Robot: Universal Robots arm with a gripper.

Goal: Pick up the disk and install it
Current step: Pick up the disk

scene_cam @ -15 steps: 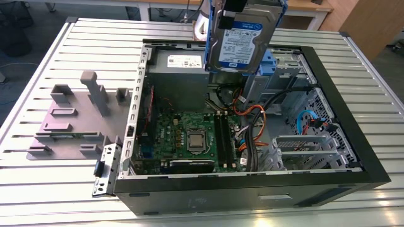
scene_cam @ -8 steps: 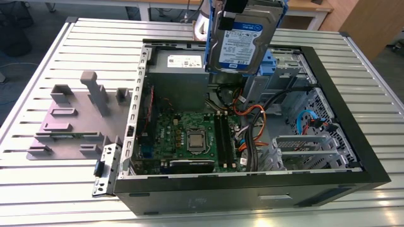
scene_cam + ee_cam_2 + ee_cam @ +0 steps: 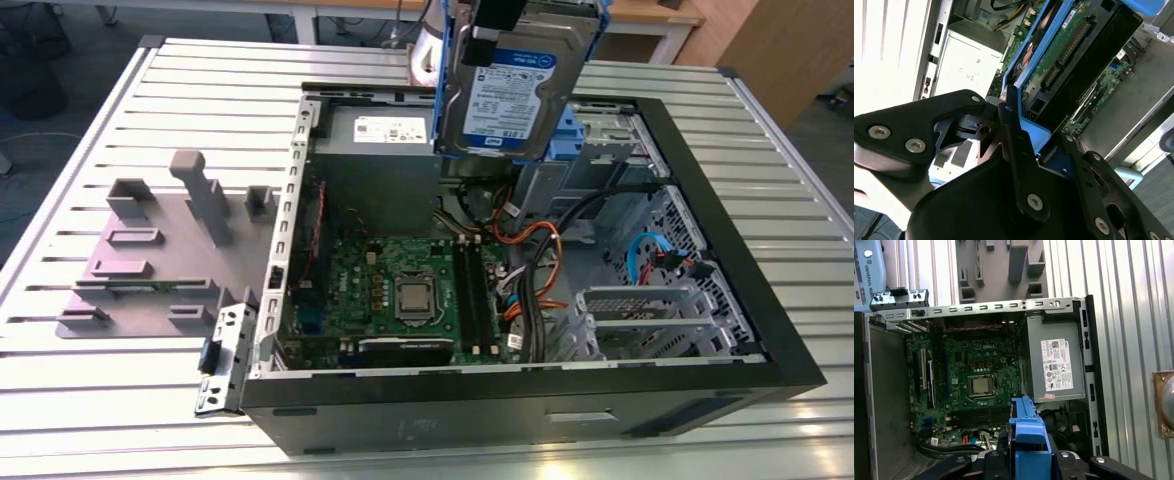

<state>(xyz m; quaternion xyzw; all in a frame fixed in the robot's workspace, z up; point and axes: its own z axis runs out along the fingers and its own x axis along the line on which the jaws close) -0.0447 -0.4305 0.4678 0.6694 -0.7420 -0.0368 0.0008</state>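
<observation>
Trouble could come from a slip. The black hand pinches the flat metal disk with the blue-and-white label and blue plastic rails by its blue edge, upright over the open black computer case. If the disk tips or drops, it may hit the green board or snag the orange and black wires. The case lies on a silver ribbed metal worktop, beside a grey plastic tray with slots. A wooden panel stands behind.
</observation>
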